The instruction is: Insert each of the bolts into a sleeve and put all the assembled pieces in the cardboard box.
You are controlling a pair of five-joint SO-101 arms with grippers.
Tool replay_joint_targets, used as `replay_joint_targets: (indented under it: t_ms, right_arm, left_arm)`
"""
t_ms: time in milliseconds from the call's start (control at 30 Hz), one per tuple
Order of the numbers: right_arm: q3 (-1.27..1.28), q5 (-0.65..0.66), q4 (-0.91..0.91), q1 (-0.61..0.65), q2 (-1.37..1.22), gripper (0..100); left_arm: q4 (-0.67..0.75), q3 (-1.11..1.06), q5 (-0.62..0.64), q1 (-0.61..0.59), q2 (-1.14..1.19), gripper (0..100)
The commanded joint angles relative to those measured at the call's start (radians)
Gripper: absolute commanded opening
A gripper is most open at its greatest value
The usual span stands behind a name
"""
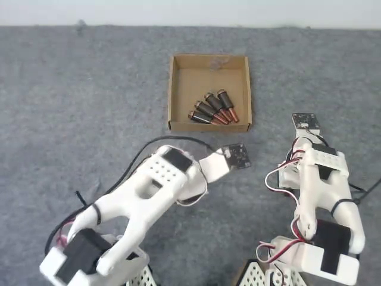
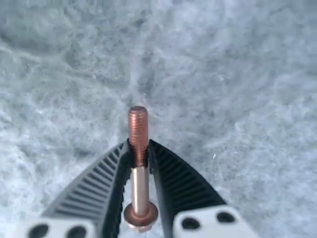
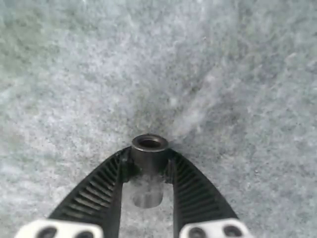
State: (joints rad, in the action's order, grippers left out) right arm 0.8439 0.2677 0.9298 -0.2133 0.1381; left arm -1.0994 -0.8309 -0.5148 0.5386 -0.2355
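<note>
The left fingers [image 2: 171, 173] pinch the bolt [image 2: 138, 130] mid-shank, right fingers [image 3: 190, 184] the sleeve [image 3: 149, 148]; rigid, likely slippery; box [image 1: 196, 80] at twelve o'clock.

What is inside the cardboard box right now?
Four assembled pieces lie side by side in the cardboard box, dark sleeves with copper bolt ends poking out. The bolt shafts inside the sleeves are covered.

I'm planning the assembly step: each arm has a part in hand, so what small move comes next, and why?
Probably open the left end effector, letting the bolt down on the table, and move it left, away from the right end effector, to regrip the bolt: the fingers now cover part of its thread.
</note>
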Motion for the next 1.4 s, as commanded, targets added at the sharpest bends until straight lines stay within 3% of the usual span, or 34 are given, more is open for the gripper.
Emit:
replay_joint_targets:
  t_ms: [0,233,433,700,1033,1233,1367]
  right_arm:
    - [-0.029,-0.014,-0.007,-0.015,-0.001,0.6]
    - [-0.029,-0.014,-0.005,-0.015,-0.001,0.6]
    - [-0.029,-0.014,-0.005,-0.015,-0.001,0.6]
    - [-0.029,-0.014,-0.008,-0.015,-0.001,0.6]
    - [-0.029,-0.014,-0.01,-0.015,-0.001,0.6]
    - [-0.029,-0.012,-0.005,-0.015,-0.001,0.6]
    - [-0.029,-0.012,-0.005,-0.015,-0.001,0.6]
  left_arm:
    - [0.026,-0.004,-0.021,0.011,-0.04,1]
    - [0.023,0.021,-0.02,0.012,0.02,2]
    - [0.025,0.021,0.023,0.011,0.018,11]
    - [-0.002,0.03,0.077,0.006,0.011,11]
    - [-0.129,-0.068,0.252,0.002,-0.402,2]
    - [-0.255,-0.136,0.305,-0.161,-0.517,2]
    - [-0.198,-0.209,0.328,-0.279,-0.491,2]
